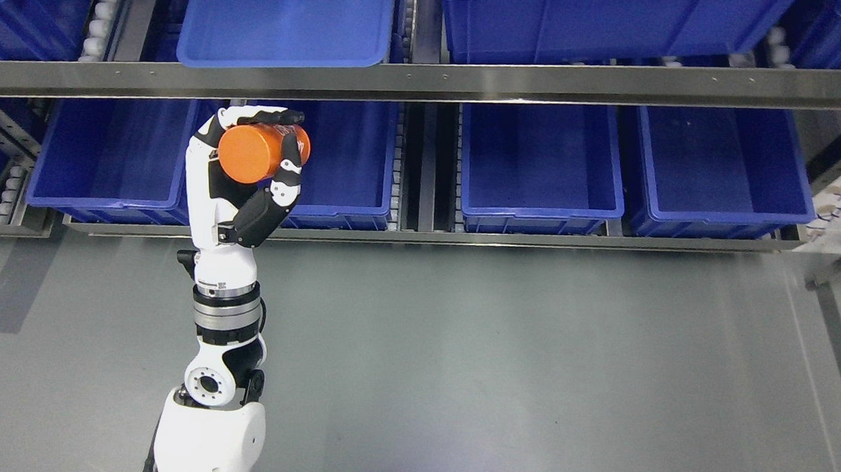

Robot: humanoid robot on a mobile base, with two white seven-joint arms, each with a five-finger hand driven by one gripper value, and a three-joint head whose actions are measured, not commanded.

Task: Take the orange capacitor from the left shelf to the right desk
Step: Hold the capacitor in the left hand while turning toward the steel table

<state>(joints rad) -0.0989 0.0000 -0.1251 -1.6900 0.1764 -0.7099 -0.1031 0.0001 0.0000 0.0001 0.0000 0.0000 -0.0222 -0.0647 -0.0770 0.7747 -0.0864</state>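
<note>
The orange capacitor [261, 152] is clamped in the left hand [247, 176], held before a blue bin [347, 175], below the steel shelf rail [414, 84].

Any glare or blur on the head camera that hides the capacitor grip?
Head view: sharp and evenly lit; the orange capacitor in the left hand reads clearly. Mild sheen on the steel shelf rail, soft shadows inside the blue bins, floor shadow at left. No blur on the grip.

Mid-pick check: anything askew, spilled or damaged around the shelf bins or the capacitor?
Nothing stands out. The left hand holds the orange capacitor on its side in front of the blue bins, which sit straight in their row. No spill or damage shows.
</note>
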